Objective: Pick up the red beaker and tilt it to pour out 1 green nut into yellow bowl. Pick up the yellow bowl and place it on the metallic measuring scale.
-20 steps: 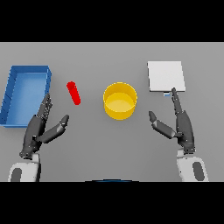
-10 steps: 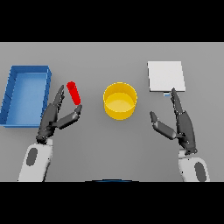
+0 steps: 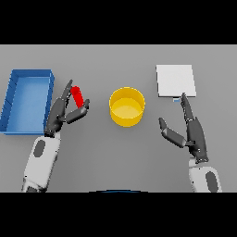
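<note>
Now left hand [image 3: 65,111] brackets red beaker [image 3: 77,96] beside blue tray [image 3: 8,107].

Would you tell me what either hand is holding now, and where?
Nothing is clearly held: the left hand brackets the red beaker without closing; the right hand is empty.

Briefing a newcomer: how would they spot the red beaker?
Start at the blue tray on the table's left. Just right of it, the left hand reaches around the red beaker, a small slim cylinder, the only red item, left of the yellow bowl.
</note>
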Motion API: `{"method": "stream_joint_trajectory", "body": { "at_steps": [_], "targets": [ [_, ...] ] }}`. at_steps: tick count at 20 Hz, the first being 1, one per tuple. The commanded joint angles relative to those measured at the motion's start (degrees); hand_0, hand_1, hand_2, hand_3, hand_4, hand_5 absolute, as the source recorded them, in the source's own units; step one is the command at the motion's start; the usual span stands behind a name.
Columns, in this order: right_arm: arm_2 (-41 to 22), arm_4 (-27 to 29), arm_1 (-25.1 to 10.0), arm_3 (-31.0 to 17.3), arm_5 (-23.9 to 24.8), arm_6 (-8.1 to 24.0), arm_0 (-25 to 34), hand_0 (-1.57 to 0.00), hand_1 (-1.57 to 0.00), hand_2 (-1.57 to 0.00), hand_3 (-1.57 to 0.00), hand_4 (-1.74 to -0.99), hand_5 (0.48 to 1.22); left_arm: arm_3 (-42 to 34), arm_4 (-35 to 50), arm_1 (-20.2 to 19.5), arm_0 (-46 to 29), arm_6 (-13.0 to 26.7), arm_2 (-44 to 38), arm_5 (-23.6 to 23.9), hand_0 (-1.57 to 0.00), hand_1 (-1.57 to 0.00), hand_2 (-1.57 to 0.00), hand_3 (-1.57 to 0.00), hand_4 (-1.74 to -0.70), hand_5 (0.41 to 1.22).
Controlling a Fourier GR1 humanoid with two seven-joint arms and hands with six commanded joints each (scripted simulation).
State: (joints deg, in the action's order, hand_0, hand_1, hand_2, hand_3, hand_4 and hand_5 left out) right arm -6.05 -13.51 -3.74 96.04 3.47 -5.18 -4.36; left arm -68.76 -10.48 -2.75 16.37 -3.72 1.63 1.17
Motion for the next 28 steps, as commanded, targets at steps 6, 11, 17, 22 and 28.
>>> {"method": "stream_joint_trajectory", "body": {
  "at_steps": [6, 11, 17, 22, 28],
  "targets": [
    [0.6, 1.16, -0.29, -0.62, -0.75, 0.44, 0.34, 0.0, 0.0, 0.0, 0.0, -1.269, 0.642, 7.01, -0.36, 0.11, 5.23, -0.6, -1.32, 0.53, 0.0, 0.0, 0.0, 0.0, -1.29, 0.683],
    [0.51, 0.73, -0.25, 0.51, -0.23, 0.33, -0.16, 0.0, 0.0, 0.0, 0.0, -1.264, 0.64, 10.99, 0.75, 0.46, 8.51, -2.78, -2.59, -0.2, 0.0, 0.0, 0.0, 0.0, -1.32, 0.692],
    [0.64, 0.22, -0.73, 0.81, 0.03, 0.77, 0.01, 0.0, 0.0, 0.0, 0.0, -1.258, 0.644, 15.4, 2.84, 2.38, 11.63, -4.62, -5.48, 1.76, -0.29, -0.33, -0.36, -0.29, -1.45, 0.783],
    [0.9, 0.68, -0.72, 0.63, -0.19, 0.88, -0.46, 0.0, 0.0, 0.0, 0.0, -1.252, 0.644, 17.52, 0.41, 2.31, 13.34, -4.99, -4.64, 3.48, -1.11, -1.12, -1.14, -0.97, -1.6, 1.078],
    [0.56, 0.63, 0.05, 1.08, 0.2, 1.3, -0.49, 0.0, 0.0, 0.0, 0.0, -1.257, 0.643, 16.32, 0.56, 2.97, 12.88, -5.49, -4.57, 4.08, -1.45, -1.45, -1.46, -1.41, -1.59, 1.151]
  ]
}}
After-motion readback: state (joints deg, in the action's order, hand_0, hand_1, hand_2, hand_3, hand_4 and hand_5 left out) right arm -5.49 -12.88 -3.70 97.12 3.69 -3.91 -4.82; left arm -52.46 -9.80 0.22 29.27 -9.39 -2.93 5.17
